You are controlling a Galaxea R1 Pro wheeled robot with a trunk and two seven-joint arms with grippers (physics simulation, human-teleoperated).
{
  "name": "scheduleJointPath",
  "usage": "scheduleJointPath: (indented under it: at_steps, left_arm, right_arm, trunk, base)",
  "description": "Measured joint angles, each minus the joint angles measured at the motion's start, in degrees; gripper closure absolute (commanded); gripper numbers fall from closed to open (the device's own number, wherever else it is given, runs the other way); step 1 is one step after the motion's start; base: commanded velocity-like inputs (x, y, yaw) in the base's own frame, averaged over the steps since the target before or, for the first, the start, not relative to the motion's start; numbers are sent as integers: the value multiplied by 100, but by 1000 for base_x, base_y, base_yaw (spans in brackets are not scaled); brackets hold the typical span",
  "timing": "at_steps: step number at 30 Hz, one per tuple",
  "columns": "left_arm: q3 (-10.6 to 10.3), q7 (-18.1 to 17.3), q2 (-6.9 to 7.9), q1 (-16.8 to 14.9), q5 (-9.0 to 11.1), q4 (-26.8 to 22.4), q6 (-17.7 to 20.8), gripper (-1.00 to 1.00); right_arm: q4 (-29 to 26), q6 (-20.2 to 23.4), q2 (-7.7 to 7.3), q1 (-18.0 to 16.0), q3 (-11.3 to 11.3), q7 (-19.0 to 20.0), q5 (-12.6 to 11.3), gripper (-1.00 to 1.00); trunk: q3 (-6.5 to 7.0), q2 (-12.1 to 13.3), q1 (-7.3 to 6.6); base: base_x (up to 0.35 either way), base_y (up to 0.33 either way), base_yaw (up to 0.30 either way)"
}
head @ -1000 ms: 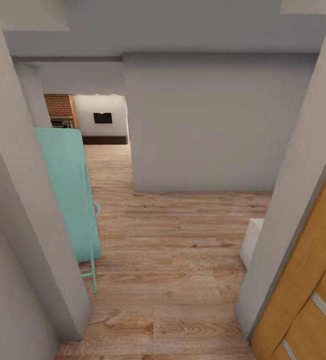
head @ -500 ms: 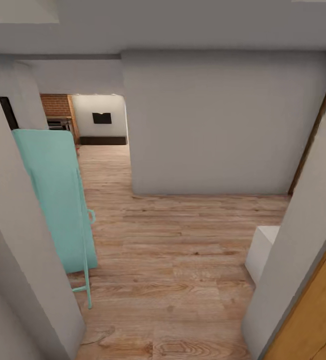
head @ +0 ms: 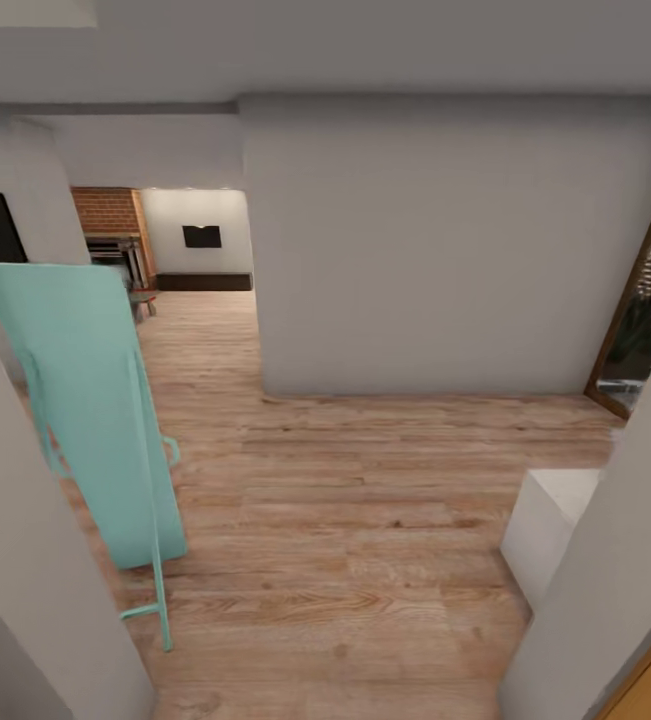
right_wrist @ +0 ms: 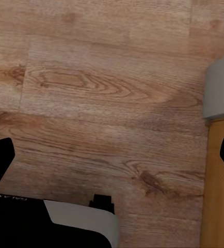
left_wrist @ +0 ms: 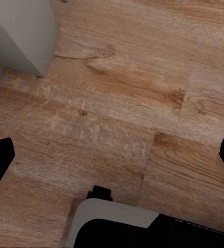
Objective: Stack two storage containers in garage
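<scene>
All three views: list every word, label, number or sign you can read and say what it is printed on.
Robot body, right wrist view: a faint line of small pale marks near its upper edge, too small and blurred to read.
Dark panel on the far white wall, head view: no lettering can be made out.
Turquoise folded board, wood floor, grey walls: no text.
Nothing else carries any writing.

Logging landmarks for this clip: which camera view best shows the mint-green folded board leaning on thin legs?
The head view: the mint-green folded board appears whole, leaning beside the grey wall corner on the wood plank floor. The wrist views look down at floor planks past the open left gripper and right gripper, giving nothing of the board.
</scene>
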Motion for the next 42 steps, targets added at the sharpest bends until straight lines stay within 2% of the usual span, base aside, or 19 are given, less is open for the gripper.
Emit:
scheduleJointPath:
  at_steps: [35,38,42]
  left_arm:
    - [-25,-49,23,5,-13,12,-9,-100]
    - [-47,-246,53,9,-16,67,-14,-100]
    - [-49,-804,80,11,-24,93,-19,-100]
  right_arm:
    - [9,9,0,0,10,-6,24,-100]
    - [9,9,0,0,10,-7,28,-100]
    - [9,9,0,0,17,-13,45,-100]
  trunk:
    - [0,0,0]
    - [0,0,0]
    - [0,0,0]
  base:
    - [323,0,0]
    - [323,0,0]
    - [323,0,0]
